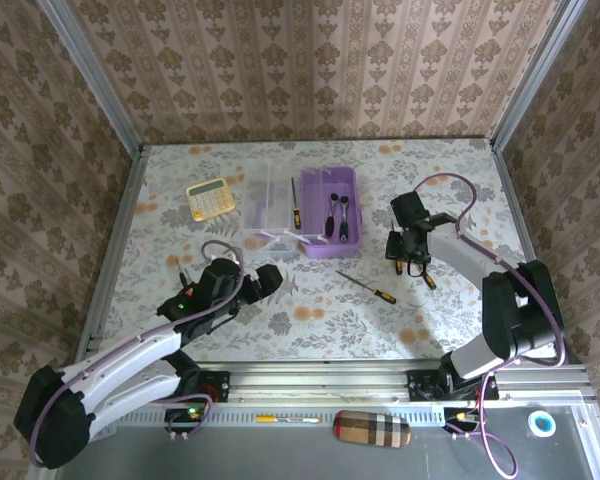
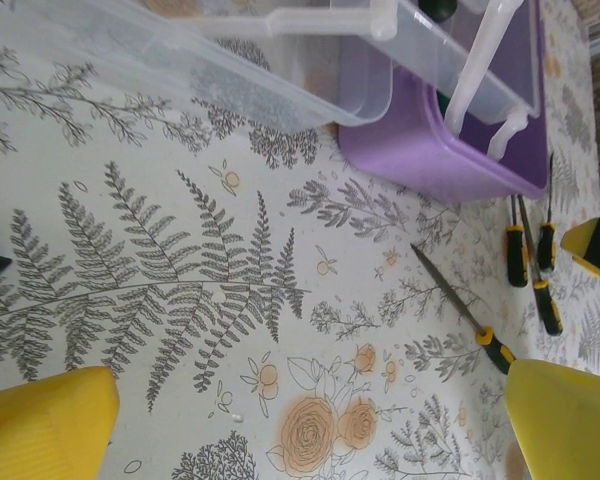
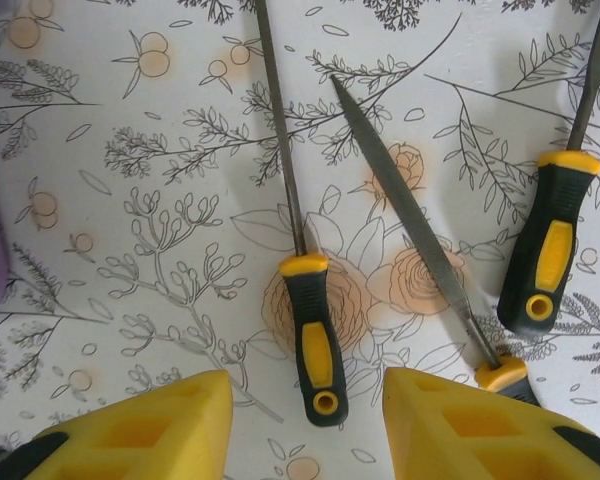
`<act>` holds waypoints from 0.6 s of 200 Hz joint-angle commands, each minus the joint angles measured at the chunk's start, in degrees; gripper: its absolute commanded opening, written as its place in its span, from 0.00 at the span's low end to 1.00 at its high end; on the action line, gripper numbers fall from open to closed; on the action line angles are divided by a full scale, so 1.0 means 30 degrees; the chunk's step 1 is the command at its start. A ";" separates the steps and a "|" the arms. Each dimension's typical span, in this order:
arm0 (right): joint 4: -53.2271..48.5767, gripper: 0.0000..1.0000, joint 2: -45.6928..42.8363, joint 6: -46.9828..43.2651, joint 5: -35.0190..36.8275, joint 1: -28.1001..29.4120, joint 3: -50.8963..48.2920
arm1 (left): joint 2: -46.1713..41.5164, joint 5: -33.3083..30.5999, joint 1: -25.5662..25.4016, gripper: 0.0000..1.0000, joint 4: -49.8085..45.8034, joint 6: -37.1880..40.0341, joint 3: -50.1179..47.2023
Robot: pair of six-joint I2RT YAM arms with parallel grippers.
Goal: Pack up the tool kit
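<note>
Straddling the handle of a black-and-yellow screwdriver (image 3: 315,335), the right end effector (image 3: 305,405) is seen spread in its wrist view, touching nothing. A file (image 3: 410,215) lies just beside the screwdriver. From above, the purple tool box (image 1: 330,250) is found mid-table, with its clear lid (image 1: 268,205) laid open to the left. The left end effector (image 1: 270,278) is spread wide near the lid's near edge, with bare table (image 1: 310,325) around it.
</note>
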 commanded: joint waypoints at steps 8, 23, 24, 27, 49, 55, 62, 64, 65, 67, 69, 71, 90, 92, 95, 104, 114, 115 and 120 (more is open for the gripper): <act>-0.0516 0.43 0.1380 -0.0396 0.0859 -0.0043 0.0944 | 0.1117 0.0311 -0.0508 1.00 0.1006 -0.0104 0.0707; -0.0445 0.42 0.1941 -0.0390 0.0755 -0.0072 0.1170 | 0.1547 0.0379 -0.0709 1.00 0.1309 -0.0117 0.0744; -0.0437 0.42 0.1973 -0.0383 0.0756 -0.0072 0.1181 | 0.1562 0.0379 -0.0717 1.00 0.1317 -0.0120 0.0757; -0.0407 0.42 0.2122 -0.0367 0.0764 -0.0070 0.1220 | 0.1613 0.0379 -0.0764 1.00 0.1324 -0.0123 0.0768; -0.0385 0.41 0.2560 -0.0233 0.1086 -0.0156 0.1392 | 0.1782 0.0249 -0.1028 1.00 0.1468 -0.0233 0.0755; -0.0302 0.41 0.2685 -0.0197 0.0986 -0.0214 0.1372 | 0.1812 0.0191 -0.1158 1.00 0.1629 -0.0268 0.0713; -0.0282 0.41 0.2840 -0.0175 0.0907 -0.0242 0.1388 | 0.1915 0.0015 -0.1340 1.00 0.1879 -0.0389 0.0626; -0.0289 0.41 0.2888 -0.0186 0.0904 -0.0246 0.1396 | 0.1963 -0.0034 -0.1392 1.00 0.1961 -0.0424 0.0624; -0.0286 0.41 0.2915 -0.0164 0.0903 -0.0247 0.1397 | 0.1976 -0.0062 -0.1424 1.00 0.2009 -0.0449 0.0609; -0.0283 0.41 0.2957 -0.0169 0.0925 -0.0270 0.1398 | 0.2022 -0.0119 -0.1486 1.00 0.2096 -0.0483 0.0598; -0.0304 0.41 0.3005 -0.0170 0.0930 -0.0275 0.1405 | 0.2077 -0.0156 -0.1545 1.00 0.2206 -0.0513 0.0595; -0.0310 0.41 0.3046 -0.0170 0.0946 -0.0277 0.1400 | 0.2135 -0.0187 -0.1604 1.00 0.2299 -0.0528 0.0594; -0.0260 0.40 0.3420 -0.0090 0.0878 -0.0336 0.1427 | 0.2943 -0.0178 -0.2131 1.00 0.3224 -0.0533 0.0730; -0.0255 0.40 0.3450 -0.0106 0.0838 -0.0350 0.1427 | 0.3018 -0.0178 -0.2190 1.00 0.3264 -0.0519 0.0775; -0.0253 0.40 0.3508 -0.0104 0.0822 -0.0349 0.1427 | 0.3190 -0.0130 -0.2237 1.00 0.3365 -0.0491 0.0833; -0.0231 0.38 0.3627 -0.0134 0.0728 -0.0389 0.1433 | 0.3602 -0.0010 -0.2382 1.00 0.3583 -0.0418 0.1020; -0.0231 0.37 0.3700 -0.0114 0.0713 -0.0391 0.1399 | 0.4046 0.0104 -0.2506 1.00 0.3702 -0.0387 0.1247; -0.0227 0.37 0.3717 -0.0113 0.0705 -0.0393 0.1398 | 0.4086 0.0124 -0.2509 1.00 0.3700 -0.0387 0.1258; -0.0181 0.35 0.3759 -0.0125 0.0658 -0.0423 0.1398 | 0.4259 0.0197 -0.2560 1.00 0.3718 -0.0359 0.1382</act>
